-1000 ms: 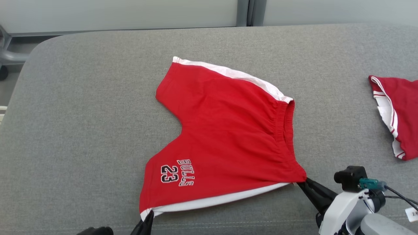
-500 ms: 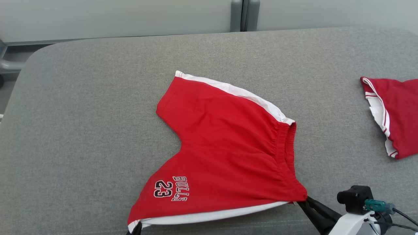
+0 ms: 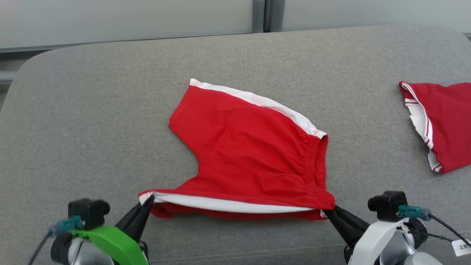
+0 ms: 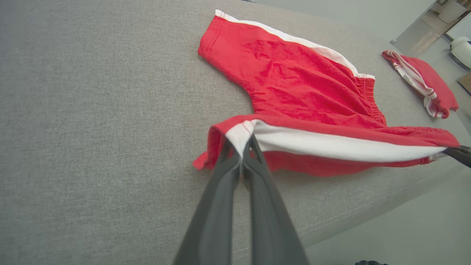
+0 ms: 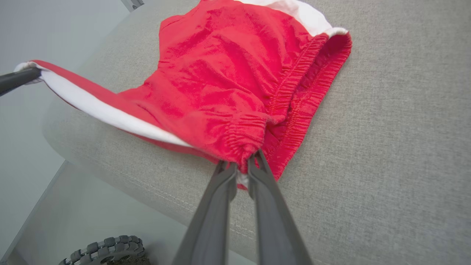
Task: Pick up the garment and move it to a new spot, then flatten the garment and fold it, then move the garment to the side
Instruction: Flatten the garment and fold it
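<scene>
Lying near the middle of the grey tabletop (image 3: 92, 129), the red shorts (image 3: 250, 154) have their near edge lifted off the surface and stretched between both arms. The left end effector (image 3: 147, 203) is clenched on the white-striped corner of the leg hem, jaws pressed together on the cloth. The right end effector (image 3: 328, 212) is clamped on the waistband corner. A second red garment (image 3: 441, 121) lies well apart at the right edge.

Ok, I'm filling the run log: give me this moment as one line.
left pincer: shut on shorts leg hem | right pincer: shut on waistband corner | near edge: raised off grey pad
</scene>
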You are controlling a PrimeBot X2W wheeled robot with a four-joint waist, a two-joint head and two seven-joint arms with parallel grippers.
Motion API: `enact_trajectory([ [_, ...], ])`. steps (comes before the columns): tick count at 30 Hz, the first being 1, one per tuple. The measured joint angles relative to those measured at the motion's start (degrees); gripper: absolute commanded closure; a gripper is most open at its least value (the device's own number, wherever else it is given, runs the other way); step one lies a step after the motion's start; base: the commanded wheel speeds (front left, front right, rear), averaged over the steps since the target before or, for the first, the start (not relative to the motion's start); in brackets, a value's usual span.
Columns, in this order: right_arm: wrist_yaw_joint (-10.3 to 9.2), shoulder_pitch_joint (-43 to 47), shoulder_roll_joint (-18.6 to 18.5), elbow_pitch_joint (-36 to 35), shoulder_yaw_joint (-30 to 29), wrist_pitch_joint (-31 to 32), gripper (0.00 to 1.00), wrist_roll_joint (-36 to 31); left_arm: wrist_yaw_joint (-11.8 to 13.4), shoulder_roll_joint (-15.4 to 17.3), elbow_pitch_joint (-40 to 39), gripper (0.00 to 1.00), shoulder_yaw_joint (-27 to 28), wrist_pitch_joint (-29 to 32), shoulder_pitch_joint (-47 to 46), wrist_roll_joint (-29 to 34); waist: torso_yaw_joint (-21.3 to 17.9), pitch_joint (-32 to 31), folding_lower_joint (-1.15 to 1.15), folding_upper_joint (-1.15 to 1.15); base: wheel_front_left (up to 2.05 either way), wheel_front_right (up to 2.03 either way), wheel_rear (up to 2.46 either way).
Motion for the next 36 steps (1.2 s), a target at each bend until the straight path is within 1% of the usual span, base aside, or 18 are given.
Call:
enact_trajectory([
  [5,0.00,-4.6,2.0,1.5,0.0,0.9,1.00,1.7,-2.9,1.4,2.9,1.00,-0.3,8.4,-10.8,-0.1,-1.9,1.5,0.00,0.00,0.00,0.00,0.00],
  [9,-0.01,-10.2,3.9,2.8,-0.2,2.2,1.00,2.6,-5.0,2.7,6.2,1.00,0.0,14.6,-19.4,-0.7,-4.0,3.2,0.00,0.00,0.00,0.00,0.00],
  [13,-0.01,-16.4,5.8,5.3,0.2,3.9,1.00,3.2,-7.1,3.2,10.0,1.00,1.1,19.2,-27.5,-1.6,-6.3,5.6,0.00,0.00,0.00,0.00,0.00],
  [17,-0.01,-22.2,8.6,8.4,0.9,5.5,1.00,4.6,-8.8,3.8,14.2,1.00,1.5,23.3,-33.9,-2.5,-8.6,8.4,0.00,0.00,0.00,0.00,0.00],
  [20,-0.01,-26.9,10.2,11.1,1.8,5.9,1.00,5.1,-9.5,4.5,17.3,1.00,1.7,25.6,-38.1,-2.4,-10.4,10.7,0.00,0.00,0.00,0.00,0.00],
  [26,0.00,-33.6,13.0,16.9,3.4,5.8,1.00,6.2,-10.2,4.8,22.8,1.00,1.8,28.0,-44.4,-1.5,-13.7,15.3,0.01,0.00,0.00,0.00,0.00],
  [29,0.01,-35.9,14.3,19.1,4.1,5.1,1.00,7.2,-10.5,4.9,24.9,1.00,1.7,28.5,-46.5,-0.7,-15.3,17.3,0.01,0.00,0.00,0.00,0.00],
  [36,0.02,-41.2,17.1,24.4,7.1,3.2,1.00,9.6,-10.8,6.7,28.4,1.00,1.9,29.7,-50.8,0.6,-18.9,21.0,0.01,0.00,0.00,0.00,0.00],
])
